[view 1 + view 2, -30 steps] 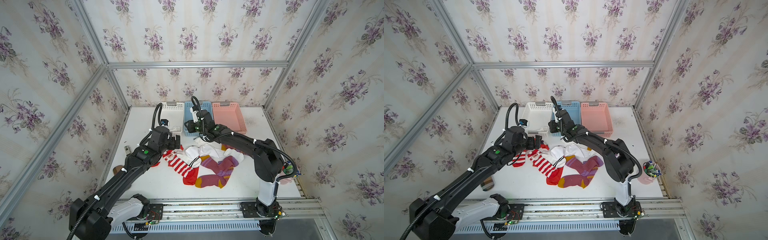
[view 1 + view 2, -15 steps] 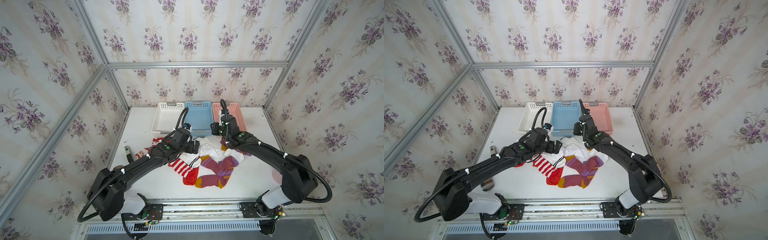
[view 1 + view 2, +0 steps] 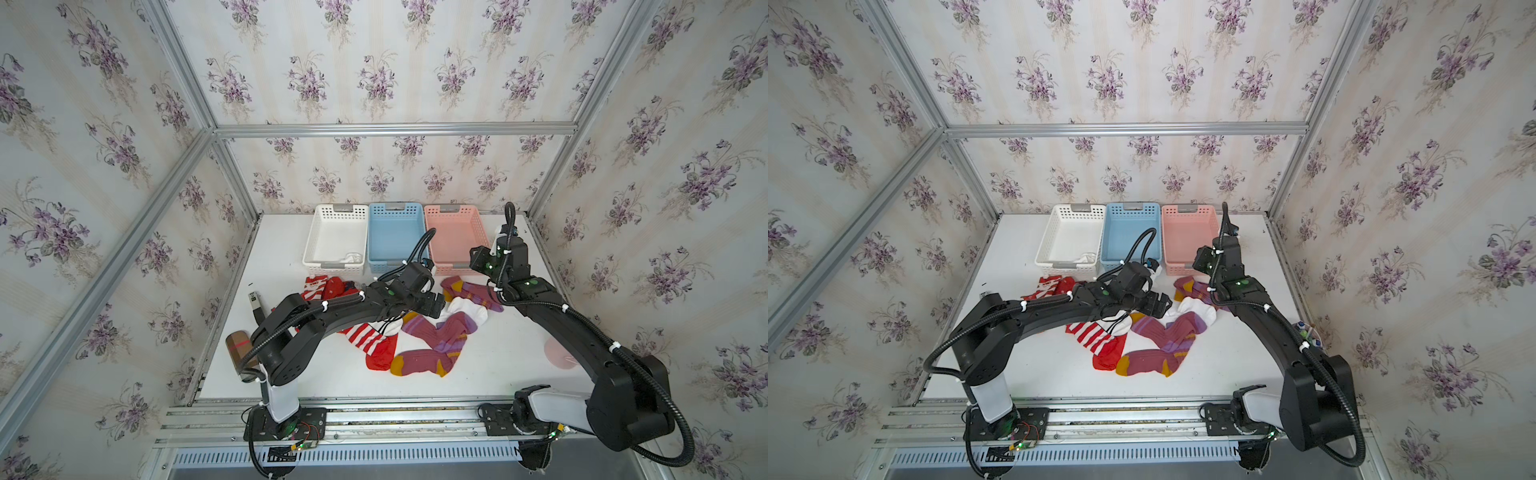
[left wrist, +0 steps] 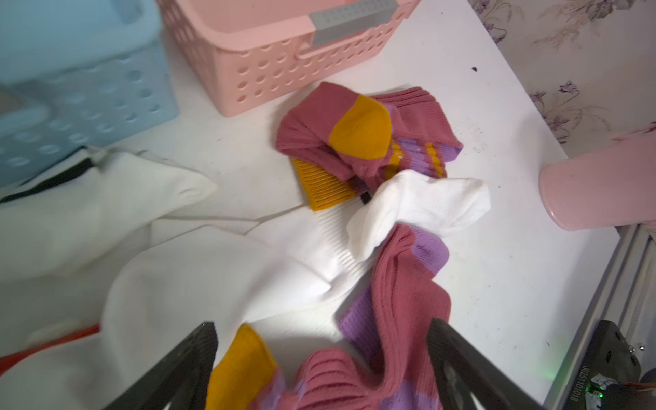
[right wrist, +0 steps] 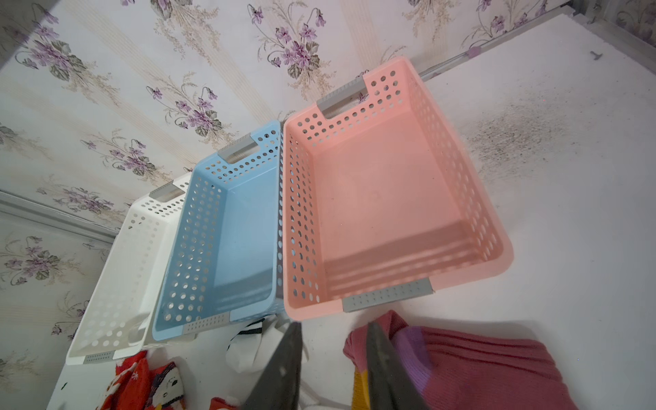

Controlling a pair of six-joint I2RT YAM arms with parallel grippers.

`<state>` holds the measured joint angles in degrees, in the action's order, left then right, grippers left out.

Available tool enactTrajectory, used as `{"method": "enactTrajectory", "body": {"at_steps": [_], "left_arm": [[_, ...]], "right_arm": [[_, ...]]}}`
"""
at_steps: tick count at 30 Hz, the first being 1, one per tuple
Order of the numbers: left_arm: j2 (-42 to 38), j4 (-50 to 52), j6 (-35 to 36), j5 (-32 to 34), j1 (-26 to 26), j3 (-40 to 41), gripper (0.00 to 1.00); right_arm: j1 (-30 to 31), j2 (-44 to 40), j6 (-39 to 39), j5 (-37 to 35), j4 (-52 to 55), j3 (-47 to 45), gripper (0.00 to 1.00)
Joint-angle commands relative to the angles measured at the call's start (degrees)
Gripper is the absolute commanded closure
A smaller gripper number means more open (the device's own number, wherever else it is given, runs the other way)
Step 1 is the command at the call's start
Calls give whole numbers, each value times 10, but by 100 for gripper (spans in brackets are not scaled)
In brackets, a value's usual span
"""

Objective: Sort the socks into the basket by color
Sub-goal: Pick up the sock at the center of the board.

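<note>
Done: one white sock (image 3: 351,258) in the near corner of the white basket (image 3: 332,237); blue basket (image 3: 395,237) and pink basket (image 3: 453,237) bare inside.
Remaining: nearly everything, by the look of it. Loose on the table (image 3: 282,249) in one overlapping pile: maroon socks (image 3: 432,347), white socks (image 3: 467,309), a red-white striped sock (image 3: 368,338), Santa socks (image 3: 328,286).
Stage: early, judged from a single sock binned.
Left gripper (image 4: 319,369): wide open, empty, low over a maroon sock overlapping a white one.
Right gripper (image 5: 337,372): fingers parted by a narrow gap, nothing between them, above the edge of the far maroon sock (image 5: 479,362).
Edges: far maroon sock just in front of the pink basket's near wall; pink cup (image 3: 559,355) near the table's right edge, beside the right arm.
Open room: bare table to the right of the pink basket and in front of the pile toward the rail.
Risk: both wrists near each other over the pile, so crossing paths likely worth avoiding.
</note>
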<state>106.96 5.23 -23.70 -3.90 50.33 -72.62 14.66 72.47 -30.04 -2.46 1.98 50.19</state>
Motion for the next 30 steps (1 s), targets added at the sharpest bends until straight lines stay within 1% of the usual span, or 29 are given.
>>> {"method": "enactTrajectory", "body": {"at_steps": [1, 6, 9, 13, 18, 19, 23, 24, 26, 30], "left_arm": [[35, -34, -21, -36, 4, -31, 9], [88, -53, -35, -59, 10, -70, 14], [112, -59, -44, -84, 10, -89, 17], [136, -67, -54, -102, 10, -107, 23], [156, -74, -62, -116, 12, -119, 34], [159, -75, -62, -117, 12, -120, 37], [166, -77, -64, -122, 12, -124, 55], [168, -74, -64, -122, 13, -126, 58], [171, -72, -64, -125, 13, -129, 61], [172, -74, -63, -130, 12, -128, 73]], "right_arm": [[-13, -20, -8, 7, 14, -8, 67], [-24, -47, -3, 3, 30, -17, 66], [-26, -56, -2, 0, 36, -22, 66], [-29, -68, -1, -4, 42, -29, 65], [-32, -84, -4, -8, 46, -41, 65], [-33, -87, -4, -9, 45, -43, 65], [-34, -99, -6, -13, 49, -50, 65], [-34, -101, -6, -13, 49, -51, 65], [-34, -107, -8, -13, 49, -55, 65], [-33, -116, -14, -10, 44, -64, 65]]}}
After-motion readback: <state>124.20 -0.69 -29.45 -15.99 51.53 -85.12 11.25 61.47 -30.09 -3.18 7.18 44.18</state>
